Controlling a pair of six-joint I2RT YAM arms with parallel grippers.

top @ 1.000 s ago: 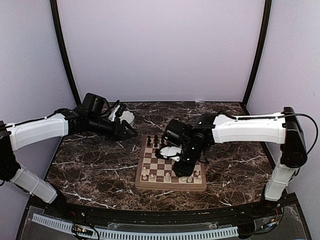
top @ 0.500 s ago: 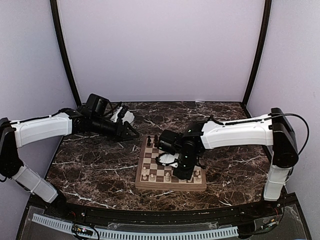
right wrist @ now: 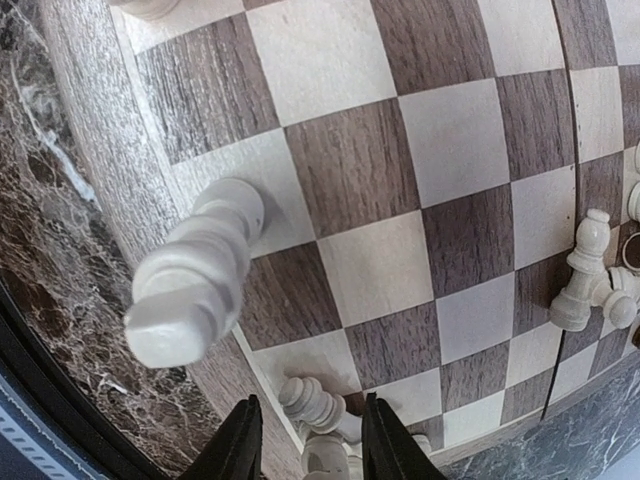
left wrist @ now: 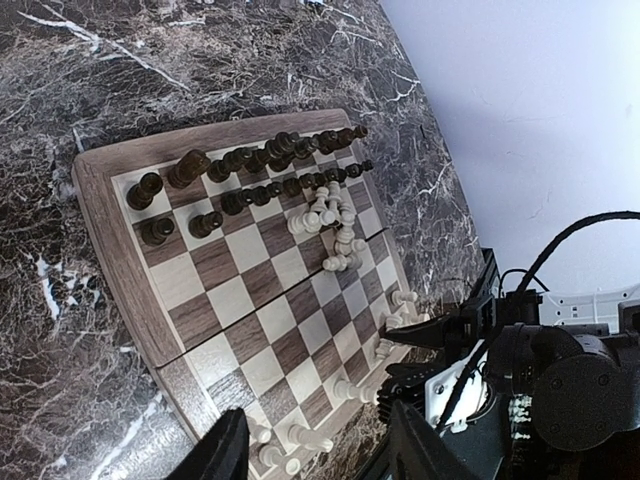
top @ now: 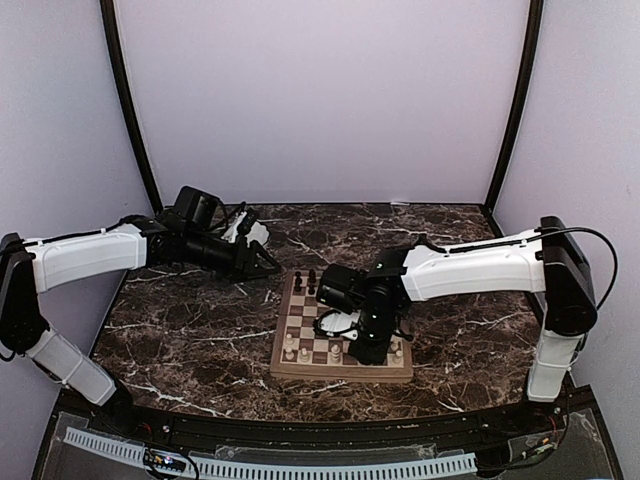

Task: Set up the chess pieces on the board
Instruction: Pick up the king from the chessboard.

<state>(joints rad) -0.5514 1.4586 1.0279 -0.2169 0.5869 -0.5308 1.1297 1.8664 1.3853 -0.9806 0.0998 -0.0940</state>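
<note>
Marble table (top: 190,320), dark with white veins. Pale lilac walls (top: 320,100), black corner posts (top: 128,110). The board (top: 312,328) lies flat at centre, slightly right.

Left arm (top: 85,258): stretched low across the far-left of the table, wrist aimed toward the board. The left gripper (top: 268,264) hovers off the board's far-left corner. Its jaws are apart with nothing between them.

Right arm (top: 470,268): reaches in from the right, with the wrist pitched steeply down over the board's near rows. The right gripper (top: 345,335) is low above the near edge. Its jaws are parted and a small cream piece (right wrist: 308,402) lies in the gap. There looks to be space either side, but the wrist view crops there, so contact is unsure. A tall cream piece (right wrist: 195,275) stands on an edge-row square just beside it.

Dark pieces (left wrist: 250,165): two upright rows along the far edge. Cream pieces (left wrist: 330,215): a toppled heap mid-board, plus several standing along the near row.
</note>
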